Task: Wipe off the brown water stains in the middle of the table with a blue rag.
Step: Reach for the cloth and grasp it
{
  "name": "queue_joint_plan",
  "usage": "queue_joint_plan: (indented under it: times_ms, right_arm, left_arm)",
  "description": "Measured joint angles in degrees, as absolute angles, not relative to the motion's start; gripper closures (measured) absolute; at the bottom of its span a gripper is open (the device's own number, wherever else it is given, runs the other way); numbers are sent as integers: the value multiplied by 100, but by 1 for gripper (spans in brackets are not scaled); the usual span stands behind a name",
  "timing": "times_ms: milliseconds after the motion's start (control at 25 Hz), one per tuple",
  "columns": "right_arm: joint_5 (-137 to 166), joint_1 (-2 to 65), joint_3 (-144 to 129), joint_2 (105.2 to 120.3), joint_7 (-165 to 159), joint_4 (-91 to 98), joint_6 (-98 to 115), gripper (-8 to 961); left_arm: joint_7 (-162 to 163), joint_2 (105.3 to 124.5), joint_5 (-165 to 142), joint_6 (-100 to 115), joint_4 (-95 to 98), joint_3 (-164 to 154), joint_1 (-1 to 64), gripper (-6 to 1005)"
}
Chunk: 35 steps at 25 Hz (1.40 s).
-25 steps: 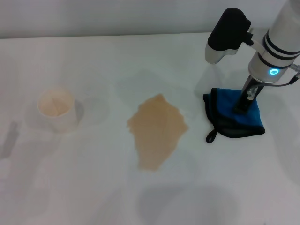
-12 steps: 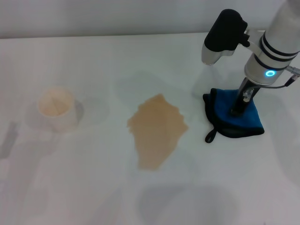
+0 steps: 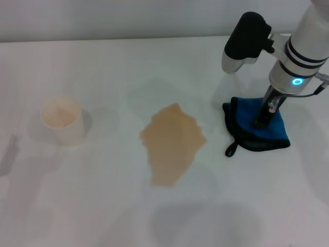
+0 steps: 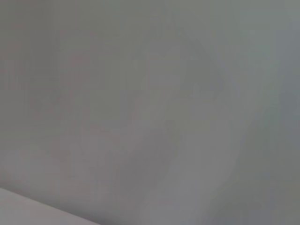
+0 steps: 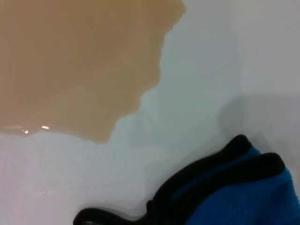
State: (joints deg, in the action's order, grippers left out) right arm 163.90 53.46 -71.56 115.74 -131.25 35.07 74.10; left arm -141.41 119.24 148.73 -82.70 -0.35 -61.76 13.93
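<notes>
The right gripper (image 3: 260, 119) presses down on the blue rag (image 3: 257, 128); whether it has hold of the cloth I cannot tell. The rag lies on the table (image 3: 103, 206), near the brown water stains (image 3: 172, 141) but apart. It should grip firmly, then drag flat across the stain. The paper cup (image 3: 64, 121) seems empty.

The white desk (image 3: 103, 206) carried a cream paper cup (image 3: 62, 121) at left, brown water stains (image 3: 172, 143) mid-desk, and a blue rag (image 3: 255, 126) at right.
</notes>
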Motion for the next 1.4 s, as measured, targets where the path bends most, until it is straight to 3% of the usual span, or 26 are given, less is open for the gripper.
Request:
queue_joint_plan:
  times_ms: [160, 360, 800, 1400]
  right_arm:
    - [16398, 5330, -7207, 11559, -13127, 3508, 7404, 827]
    - [16410, 5327, -7219, 11553, -13129, 3508, 7370, 609]
    - [16498, 5318, -7249, 11551, -13127, 3426, 7258, 558]
    - [16506, 5258, -7276, 11568, -13122, 3415, 7246, 612]
  left_arm:
    - [-14126, 11926, 14871, -8271, -35, -6179, 1395, 123]
    - [-14121, 11937, 14871, -8271, -36, -6179, 1397, 123]
    - [-14115, 11936, 14879, -8270, -68, -6165, 1432, 123]
    - [-14106, 11944, 14887, -8320, -72, -6161, 1433, 123]
